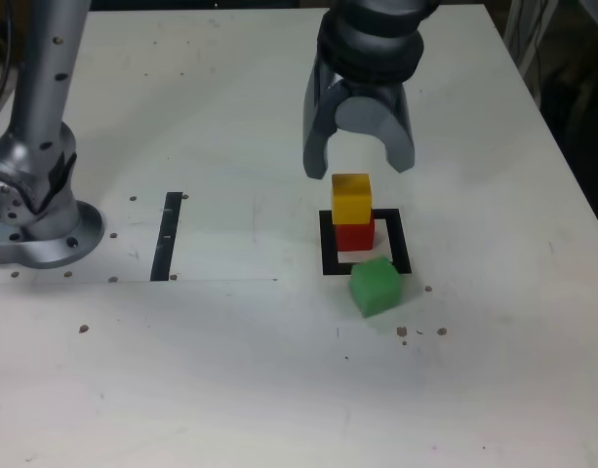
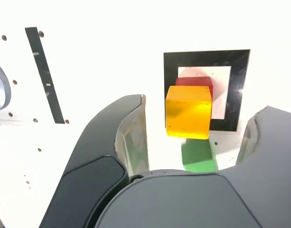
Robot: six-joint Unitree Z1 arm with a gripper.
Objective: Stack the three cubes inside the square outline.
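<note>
- Exterior view: my gripper hangs with jaws apart and empty just above the yellow cube, which sits on the red cube inside the square outline. The green cube lies beyond the jaw tips, on the outline's near edge. Any sideways drift, I judge, could knock the yellow cube off.
- Wrist view: the yellow cube sits between the spread jaws, overhanging the red cube; the green cube lies just past it. Reaching for green risks clipping the stack.
</note>
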